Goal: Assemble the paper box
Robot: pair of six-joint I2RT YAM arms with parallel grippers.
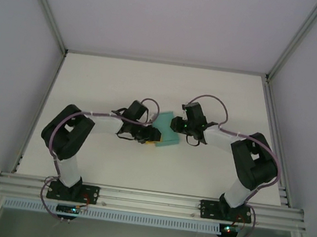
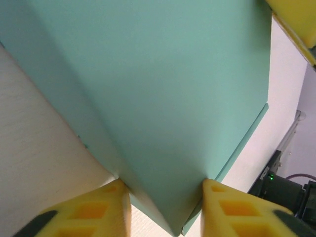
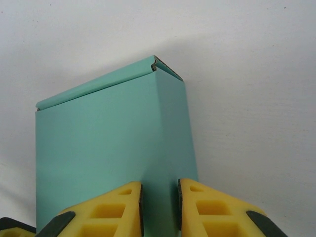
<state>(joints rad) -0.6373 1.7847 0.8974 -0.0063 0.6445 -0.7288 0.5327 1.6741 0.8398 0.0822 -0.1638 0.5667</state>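
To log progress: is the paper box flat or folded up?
Folded up: the paper box shows a front face, a side wall and a creased top edge.

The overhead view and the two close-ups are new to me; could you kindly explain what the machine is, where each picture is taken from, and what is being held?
It is a robot with two arms bolted at the near edge of a white table. Each arm ends in a two-finger gripper. The overhead picture comes from a fixed camera above and behind them. In it the left gripper and the right gripper meet at a teal paper box, already folded into shape. The other two pictures come from cameras on the wrists. In the left wrist view the left gripper appears to clasp a corner of the box. In the right wrist view the right gripper rests against one of its walls.
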